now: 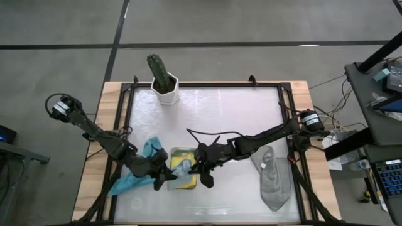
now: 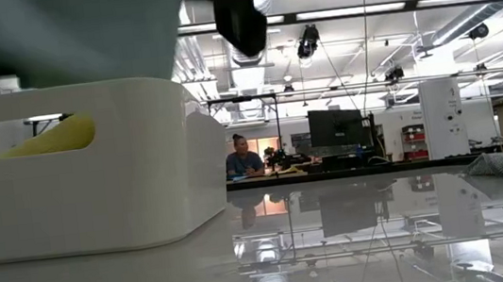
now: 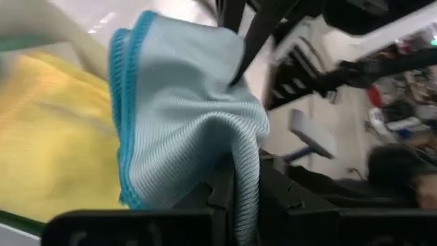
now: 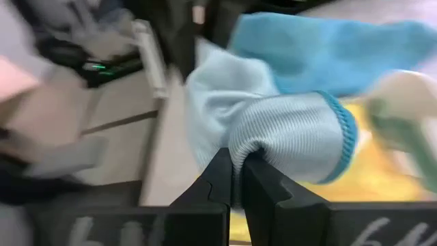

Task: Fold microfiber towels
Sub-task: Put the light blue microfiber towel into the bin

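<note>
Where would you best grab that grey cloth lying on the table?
Probably at a corner or edge of the grey cloth, coming straight down from above. It lies crumpled but fairly flat on the table, apart from the white tray, so its raised folds give fingers something to pinch.

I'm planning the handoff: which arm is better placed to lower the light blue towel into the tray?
Probably either: both pinch the light blue towel above the white tray holding the yellow towel. The left claw and the right claw sit about equally near the tray, so neither clearly leads.
</note>
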Robot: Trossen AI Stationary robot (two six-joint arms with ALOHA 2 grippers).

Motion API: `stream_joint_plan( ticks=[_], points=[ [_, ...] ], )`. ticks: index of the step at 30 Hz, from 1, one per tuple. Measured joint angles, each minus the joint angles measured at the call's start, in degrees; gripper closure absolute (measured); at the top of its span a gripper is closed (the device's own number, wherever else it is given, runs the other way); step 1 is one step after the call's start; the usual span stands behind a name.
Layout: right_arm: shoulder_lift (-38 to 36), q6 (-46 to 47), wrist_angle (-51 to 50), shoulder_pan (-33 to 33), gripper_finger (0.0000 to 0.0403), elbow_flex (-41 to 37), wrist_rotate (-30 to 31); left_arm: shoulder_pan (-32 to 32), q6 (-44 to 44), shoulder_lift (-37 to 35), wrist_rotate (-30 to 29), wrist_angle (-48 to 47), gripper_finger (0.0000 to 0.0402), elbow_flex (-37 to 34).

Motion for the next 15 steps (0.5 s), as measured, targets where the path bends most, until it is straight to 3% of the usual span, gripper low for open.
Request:
stream_joint_plan(
  ticks=[8, 15],
  points=[
    [0.1, 2.8, -1.8, 0.7, 0.0391, 0.8, -2.8, -2.2, -0.4, 1.3, -1.2, 0.6, 0.0384, -0.1],
    [3.2, 1.0, -5.0, 0.6, 0.0391, 0.6, 2.9, -1.3, -3.4, 7.4, -2.6, 0.0, 0.0384, -1.0]
  ],
)
